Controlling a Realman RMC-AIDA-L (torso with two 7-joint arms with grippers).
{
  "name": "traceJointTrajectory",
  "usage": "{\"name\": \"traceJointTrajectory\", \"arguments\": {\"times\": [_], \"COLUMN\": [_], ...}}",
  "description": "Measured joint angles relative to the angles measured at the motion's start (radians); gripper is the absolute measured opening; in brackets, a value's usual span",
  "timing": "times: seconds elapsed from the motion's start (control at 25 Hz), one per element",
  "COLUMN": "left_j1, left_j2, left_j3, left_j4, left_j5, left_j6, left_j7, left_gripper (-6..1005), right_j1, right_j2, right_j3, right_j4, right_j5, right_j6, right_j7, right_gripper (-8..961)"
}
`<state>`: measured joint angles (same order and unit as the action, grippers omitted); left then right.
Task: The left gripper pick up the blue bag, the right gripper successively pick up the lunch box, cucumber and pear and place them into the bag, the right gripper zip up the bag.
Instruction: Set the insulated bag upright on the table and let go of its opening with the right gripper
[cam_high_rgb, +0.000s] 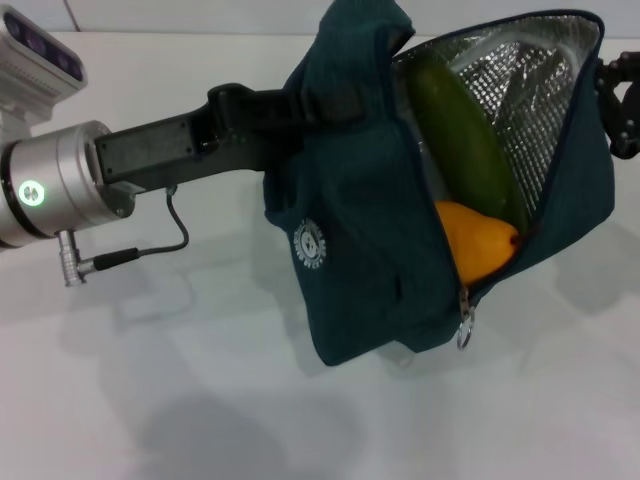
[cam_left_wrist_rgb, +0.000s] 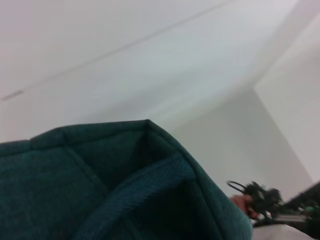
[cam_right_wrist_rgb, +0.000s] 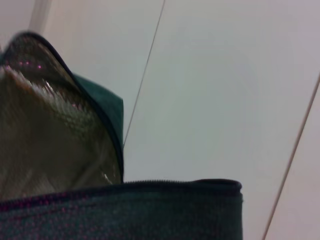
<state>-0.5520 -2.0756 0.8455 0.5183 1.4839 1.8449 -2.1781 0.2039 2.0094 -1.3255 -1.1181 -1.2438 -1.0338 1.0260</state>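
The blue bag (cam_high_rgb: 370, 250) hangs above the white table, open at the top right, with its silver lining showing. My left gripper (cam_high_rgb: 285, 105) is shut on the bag's handle strap and holds it up. Inside, the cucumber (cam_high_rgb: 465, 140) leans upright, the pear (cam_high_rgb: 480, 240) lies below it by the zip, and a clear edge of the lunch box (cam_high_rgb: 490, 48) shows behind. The ring zip pull (cam_high_rgb: 466, 330) hangs at the low end of the opening. My right gripper (cam_high_rgb: 620, 100) is at the bag's far right side. The bag fills only part of the left wrist view (cam_left_wrist_rgb: 100, 190) and of the right wrist view (cam_right_wrist_rgb: 150, 210).
The white table (cam_high_rgb: 150, 400) lies under the bag. The left arm's silver joint (cam_high_rgb: 60, 180) and a loose black cable (cam_high_rgb: 150, 250) are at the left.
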Motion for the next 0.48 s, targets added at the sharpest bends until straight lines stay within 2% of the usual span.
{"name": "traceJointTrajectory", "arguments": {"times": [0.24, 0.48], "left_j1": [0.009, 0.011], "left_j2": [0.004, -0.003], "left_j3": [0.003, 0.003], "left_j4": [0.003, -0.007], "left_j5": [0.045, 0.131], "left_j6": [-0.060, -0.149], "left_j7": [0.005, 0.008], "left_gripper": [63, 64], "right_j1": [-0.015, -0.025], "right_j2": [0.000, -0.002], "right_j3": [0.010, 0.089], "right_j4": [-0.048, -0.172], "right_j5": [0.017, 0.046], "right_j6": [-0.085, -0.207], "right_j7": [0.003, 0.106], "right_gripper": [25, 28]}}
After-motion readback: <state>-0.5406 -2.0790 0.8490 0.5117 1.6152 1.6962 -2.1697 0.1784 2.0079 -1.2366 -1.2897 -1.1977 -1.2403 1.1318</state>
